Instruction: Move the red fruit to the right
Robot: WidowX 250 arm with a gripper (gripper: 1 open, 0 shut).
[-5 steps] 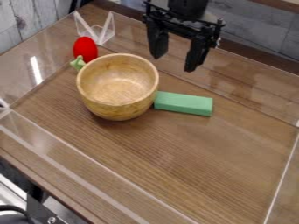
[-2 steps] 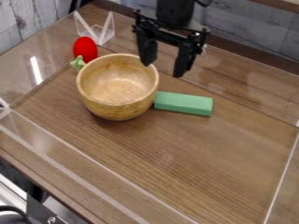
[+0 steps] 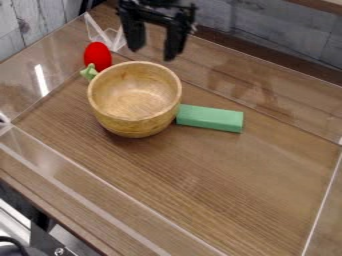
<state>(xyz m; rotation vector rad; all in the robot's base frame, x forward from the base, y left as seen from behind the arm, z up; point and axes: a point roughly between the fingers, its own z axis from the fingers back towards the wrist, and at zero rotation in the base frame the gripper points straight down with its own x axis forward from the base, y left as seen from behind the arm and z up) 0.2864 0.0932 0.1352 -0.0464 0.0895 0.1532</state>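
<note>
The red fruit (image 3: 98,56) is seen on the wooden table (image 3: 174,190), at the upper-left side of the wooden bowl (image 3: 134,100).

Above the table, behind the bowl, the black gripper (image 3: 158,50) is held with its jaws open (the two fingers are well separated), and nothing is gripped. The green block (image 3: 210,118) is placed just beside the bowl, on its right side in the view.

This looks like a lab or workshop corner set up for robot trials, though the view is too tight to be certain. A black robot arm (image 3: 160,22) reaches over the far edge of a wood-grain table (image 3: 187,190), and dark cables and equipment (image 3: 24,235) crowd beside its near left corner.
</note>
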